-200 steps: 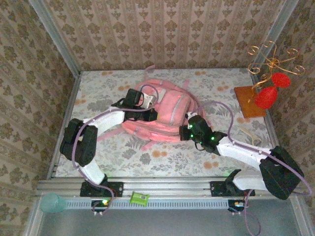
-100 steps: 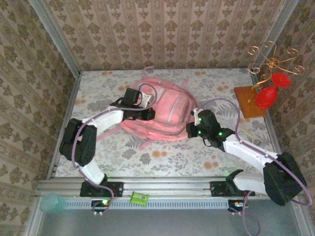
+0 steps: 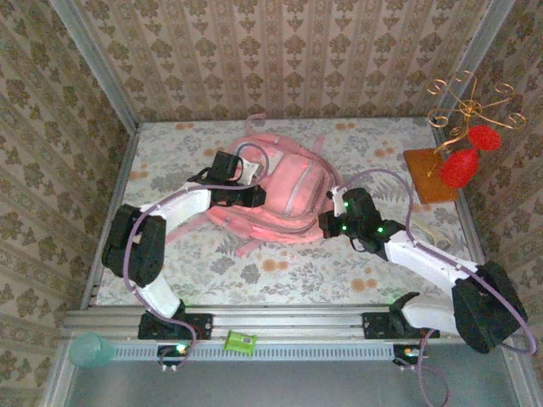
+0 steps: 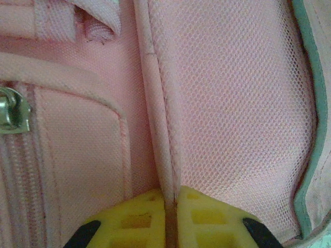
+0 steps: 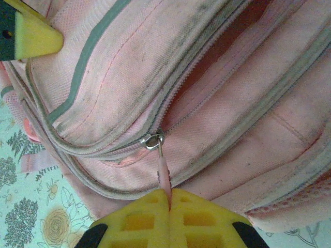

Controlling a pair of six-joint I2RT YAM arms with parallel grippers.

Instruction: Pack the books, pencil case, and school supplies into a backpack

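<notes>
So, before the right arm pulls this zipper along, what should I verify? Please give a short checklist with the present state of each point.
1. Right gripper shut on the zipper pull: ok.
2. Left gripper pinching a seam of the backpack to steady it: ok; how firmly, cannot tell.
3. Slider seated on its track, no fabric caught in it: ok as far as it shows.
4. Pocket opening fully unzipped: not ok, it is only partly open.
5. Nothing inside pressing against the zipper line: cannot tell.
</notes>
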